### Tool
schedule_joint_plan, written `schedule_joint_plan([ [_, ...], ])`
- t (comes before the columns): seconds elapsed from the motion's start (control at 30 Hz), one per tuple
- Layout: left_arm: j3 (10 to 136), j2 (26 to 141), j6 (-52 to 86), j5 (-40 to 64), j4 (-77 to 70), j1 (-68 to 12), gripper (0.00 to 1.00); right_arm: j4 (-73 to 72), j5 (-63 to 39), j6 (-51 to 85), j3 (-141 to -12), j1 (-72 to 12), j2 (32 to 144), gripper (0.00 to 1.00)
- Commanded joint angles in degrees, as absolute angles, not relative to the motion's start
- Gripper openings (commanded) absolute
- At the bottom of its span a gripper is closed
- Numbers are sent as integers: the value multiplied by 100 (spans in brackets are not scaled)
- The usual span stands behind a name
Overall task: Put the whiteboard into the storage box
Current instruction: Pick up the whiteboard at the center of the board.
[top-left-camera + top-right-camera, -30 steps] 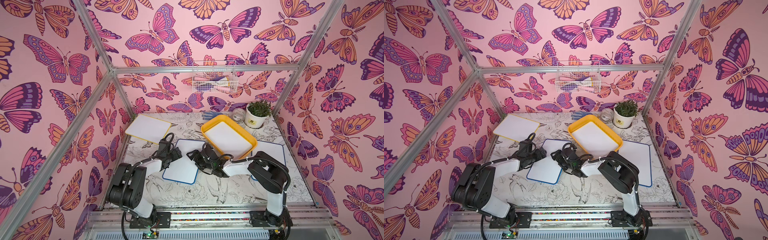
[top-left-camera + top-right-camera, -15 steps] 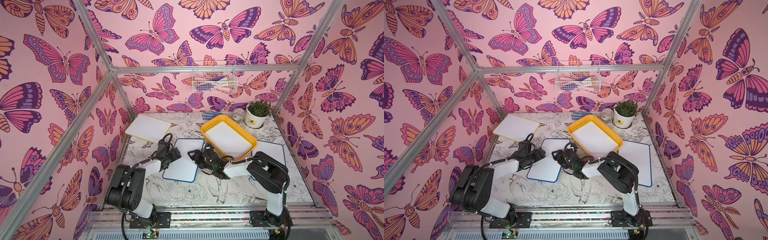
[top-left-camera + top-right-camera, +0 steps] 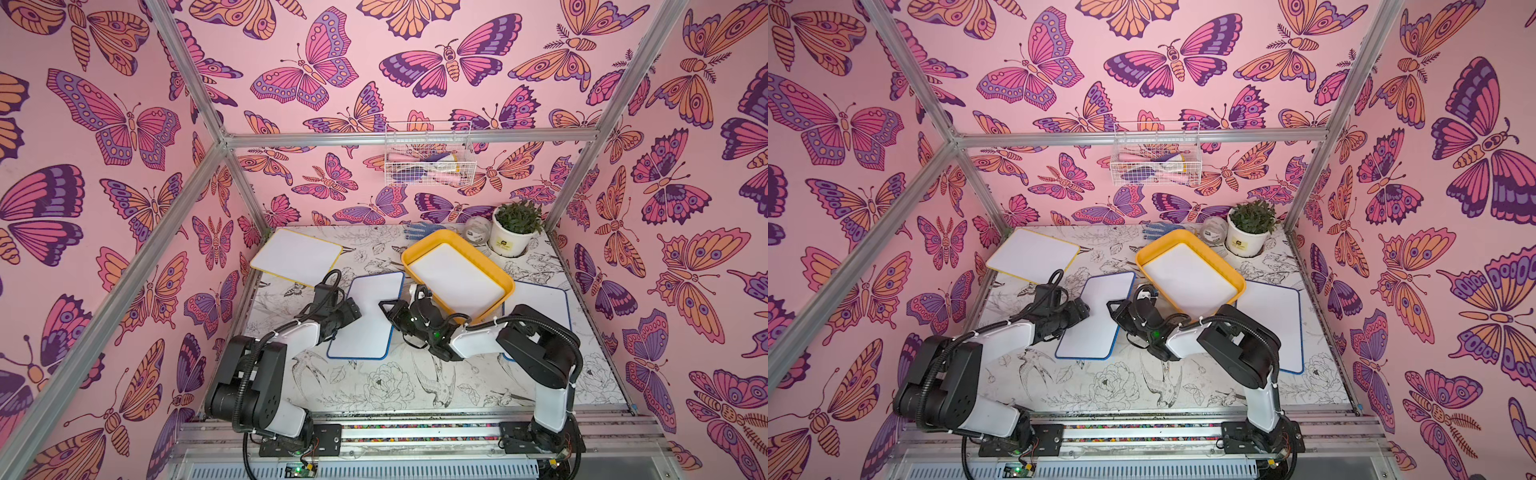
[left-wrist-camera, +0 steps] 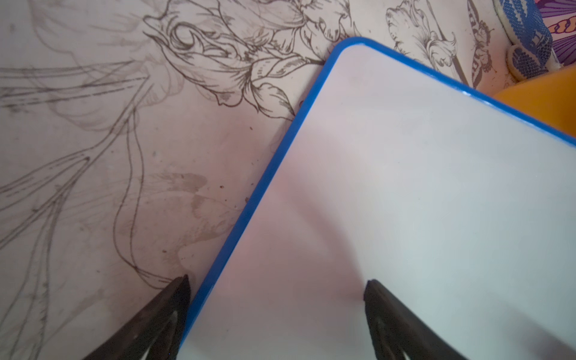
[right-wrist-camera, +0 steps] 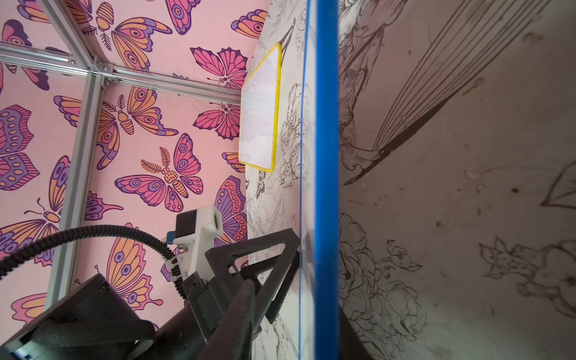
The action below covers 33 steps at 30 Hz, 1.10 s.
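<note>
The left gripper [image 4: 277, 280], jaws spread, is straddling the blue-rimmed whiteboard [image 3: 370, 332] at its left edge, mid-desk [image 3: 374, 386]. The right gripper [image 3: 388, 309] is meeting the opposite edge, grip indiscernible. The storage box [image 3: 478, 261] is holding a second whiteboard [image 3: 457, 278].

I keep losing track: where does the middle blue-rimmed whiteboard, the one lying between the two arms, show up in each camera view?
Both top views: the middle blue-rimmed whiteboard sits mid-picture, just left of the storage box.
Left wrist: the whiteboard fills the lower right, one rounded corner showing.
Right wrist: seen edge-on, its blue rim a vertical strip mid-picture.
Shared landmark: the flower-drawn table, visible in all four.
</note>
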<state>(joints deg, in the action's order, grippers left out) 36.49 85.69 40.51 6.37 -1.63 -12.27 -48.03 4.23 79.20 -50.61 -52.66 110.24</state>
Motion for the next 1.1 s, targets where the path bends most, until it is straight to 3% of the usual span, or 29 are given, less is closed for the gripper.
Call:
schedule_joint_plan([
  [0.0,3384,8612,4390,1475,760,-1334,89,-5283,527,7890,-5134,-5379,10836,29],
  [0.23,3392,8142,4591,1585,875,-1262,89,-5361,579,8046,-5065,-5396,10879,15],
  [0.6,3705,7018,4816,1687,1452,-1166,89,-5209,707,7991,-4966,-5396,10593,5],
  [1.07,3822,5664,5428,2293,1848,-976,89,-4725,957,7522,-5027,-5364,9932,0],
])
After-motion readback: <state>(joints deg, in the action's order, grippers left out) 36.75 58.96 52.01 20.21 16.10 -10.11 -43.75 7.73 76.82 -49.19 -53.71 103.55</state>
